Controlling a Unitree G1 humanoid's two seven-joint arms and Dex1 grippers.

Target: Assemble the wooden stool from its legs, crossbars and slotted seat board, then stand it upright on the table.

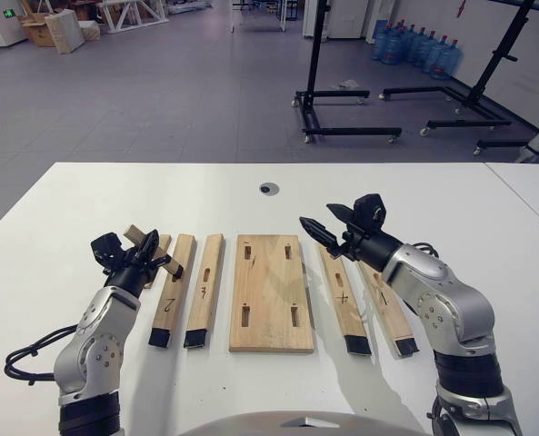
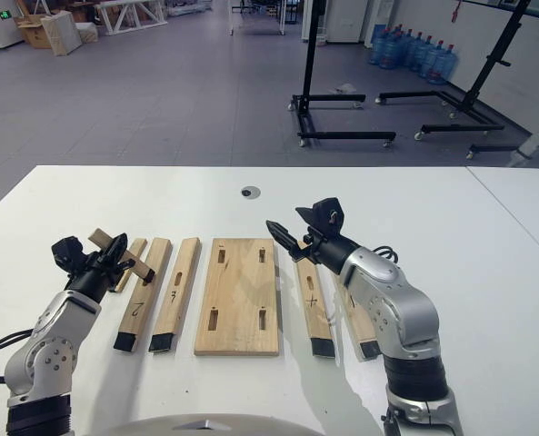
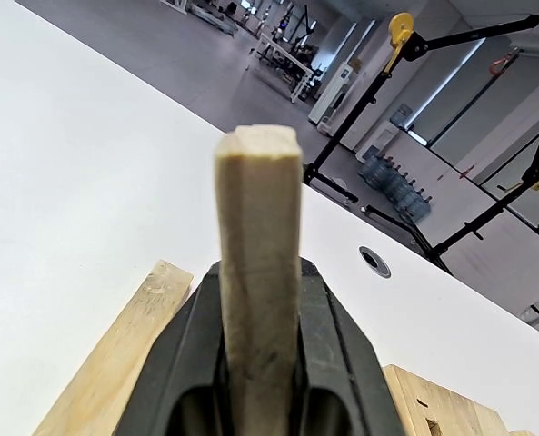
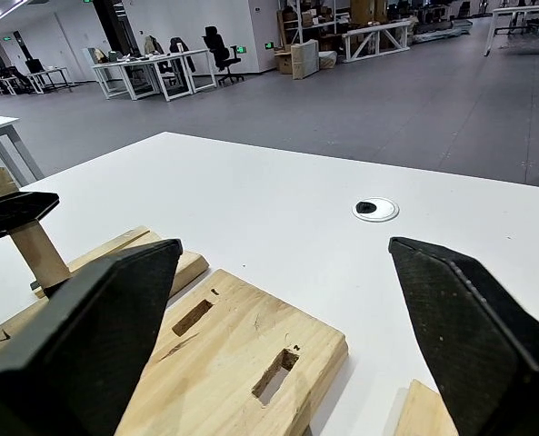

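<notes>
— Left side?
— My left gripper (image 1: 149,258) clamps a short pale wooden crossbar (image 3: 260,209) above the black-tipped wooden legs (image 1: 174,291).
— Right?
— My right gripper (image 1: 320,221) gapes wide near the flat slotted wooden seat board's (image 1: 271,291) far corner.

— What lies past the white table (image 1: 87,195)?
— A grey floor (image 1: 160,91), black wheeled stands (image 1: 351,133), and blue water jugs (image 1: 424,47) by the wall.
— And on the far left?
— Cardboard boxes (image 1: 40,34). Elsewhere there are desks (image 4: 146,68) and office chairs (image 4: 216,44).
</notes>
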